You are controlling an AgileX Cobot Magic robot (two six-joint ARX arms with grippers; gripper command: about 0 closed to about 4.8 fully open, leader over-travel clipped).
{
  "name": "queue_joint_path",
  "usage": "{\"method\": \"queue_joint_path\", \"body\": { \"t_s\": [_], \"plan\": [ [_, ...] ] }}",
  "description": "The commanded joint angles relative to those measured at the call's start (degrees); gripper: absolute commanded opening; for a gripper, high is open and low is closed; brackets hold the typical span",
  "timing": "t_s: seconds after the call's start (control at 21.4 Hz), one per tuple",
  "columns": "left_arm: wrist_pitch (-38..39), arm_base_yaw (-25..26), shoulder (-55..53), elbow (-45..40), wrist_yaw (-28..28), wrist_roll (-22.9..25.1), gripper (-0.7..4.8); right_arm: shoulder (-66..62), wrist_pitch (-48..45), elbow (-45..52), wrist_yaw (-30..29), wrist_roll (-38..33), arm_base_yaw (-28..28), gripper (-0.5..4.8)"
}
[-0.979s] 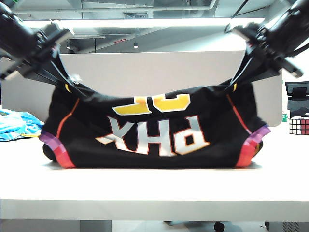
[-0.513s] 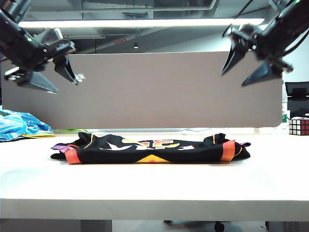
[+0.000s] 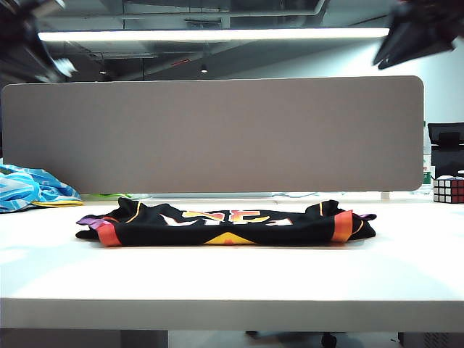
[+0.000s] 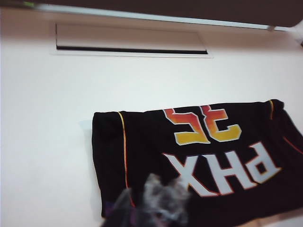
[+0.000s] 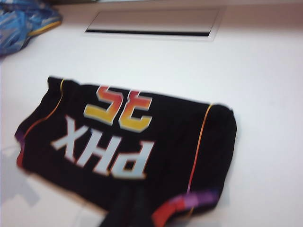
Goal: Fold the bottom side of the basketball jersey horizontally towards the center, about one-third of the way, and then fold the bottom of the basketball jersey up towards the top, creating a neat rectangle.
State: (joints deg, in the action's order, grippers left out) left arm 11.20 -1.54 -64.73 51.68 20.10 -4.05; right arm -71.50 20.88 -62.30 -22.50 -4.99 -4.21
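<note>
The jersey (image 3: 226, 222) lies folded into a flat black rectangle in the middle of the white table (image 3: 232, 279), untouched, its number and letters facing up. The left claw (image 3: 32, 40) hangs high at the upper left, blurred, closed and empty. The right claw (image 3: 420, 32) is raised high at the upper right, its fingers together, holding nothing.

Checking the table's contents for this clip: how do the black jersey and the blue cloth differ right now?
The jersey is black with lettering and orange-purple trim; the blue cloth is light blue and white. The jersey lies folded flat near the table's middle; the cloth sits bunched at its left edge, partly out of frame. Both rest on the table, untouched by either gripper.
</note>
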Motion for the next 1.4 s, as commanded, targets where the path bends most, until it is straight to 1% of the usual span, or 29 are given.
{"method": "queue_joint_path", "body": {
  "t_s": [0.05, 0.09, 0.14, 0.23, 0.28, 0.33, 0.37, 0.47, 0.56, 0.7, 0.89, 1.03, 1.07, 1.17, 1.21, 1.26, 1.31, 1.35, 1.4],
  "plan": [
    [-0.52, -0.24, 11.93, -7.85, -1.38, -0.04, -0.06, 13.29, -4.09, 10.95, 1.11, 0.55, -0.04, -0.02],
    [-0.52, -0.52, 17.64, -11.89, -2.4, -0.02, -0.06, 18.8, -6.1, 15.91, 1.92, 0.59, -0.02, -0.02],
    [-0.61, -0.72, 21.05, -14.51, -2.86, -0.15, -0.05, 22.4, -7.02, 18.91, 2.64, 0.9, -0.02, -0.02],
    [-1.25, -1.33, 31.5, -23.17, -3.63, -0.92, -0.06, 33.03, -9.86, 27.74, 4.0, 1.14, -0.02, -0.02],
    [-1.27, -1.36, 34.42, -25.42, -3.37, -1.01, -0.05, 36.59, -10.54, 30.64, 4.44, 1.14, -0.02, -0.02],
    [-1.49, -1.4, 38.95, -28.76, -3.34, -2.16, -0.06, 41.18, -10.93, 34.25, 4.52, 1.14, -0.02, -0.02],
    [-1.53, -1.4, 41.72, -30.73, -3.43, -2.86, -0.06, 43.17, -11.23, 35.89, 4.59, 1.14, -0.02, -0.02],
    [-2.14, -1.4, 46.14, -33.75, -3.41, -3.26, -0.06, 47.41, -12.48, 39.69, 4.59, 0.5, -0.02, -0.02],
    [-3.23, -1.4, 51.3, -37.05, -3.45, -5.22, -0.06, 51.65, -14.84, 43.43, 4.57, 0.33, -0.02, -0.02],
    [-4.87, -1.4, 57.51, -40.81, -5.03, -7.87, -0.05, 57.59, -17.25, 48.17, 5.09, 0.28, -0.02, -0.02],
    [-5.33, -1.42, 64.26, -44.65, -6.4, -8.5, -0.06, 64.17, -18.14, 53.4, 10.01, -0.15, -0.02, -0.02],
    [-6.19, -1.55, 64.54, -46.38, -7.08, -8.41, -0.06, 67.34, -18.12, 56.59, 12.7, -0.42, -0.02, -0.02],
    [-7.48, -1.84, 64.48, -47.58, -8.7, -8.37, -0.06, 69.0, -18.21, 58.45, 13.09, -0.44, -0.02, -0.02],
    [-9.44, -1.95, 64.59, -49.2, -11.28, -8.15, -0.06, 70.62, -18.01, 61.05, 16.35, -0.81, -0.02, -0.02],
    [-11.76, -1.95, 64.61, -50.62, -14.01, -7.76, -0.05, 71.23, -17.77, 62.34, 18.88, -0.81, -0.02, -0.02],
    [-13.0, -1.95, 64.61, -51.28, -15.47, -5.38, -0.06, 71.47, -16.13, 62.27, 22.21, -0.72, -0.02, -0.02],
    [-13.55, -1.95, 64.59, -51.25, -15.67, -2.95, -0.05, 71.45, -15.78, 62.27, 23.85, -0.22, 0.0, -0.02],
    [-14.27, -1.95, 64.61, -51.25, -16.17, -0.15, -0.05, 71.45, -15.98, 62.27, 25.33, 1.81, 0.09, -0.02],
    [-14.58, -1.95, 64.59, -51.25, -16.7, 0.94, -0.06, 71.45, -16.48, 62.27, 25.59, 2.27, 0.11, -0.02]
  ]
}}
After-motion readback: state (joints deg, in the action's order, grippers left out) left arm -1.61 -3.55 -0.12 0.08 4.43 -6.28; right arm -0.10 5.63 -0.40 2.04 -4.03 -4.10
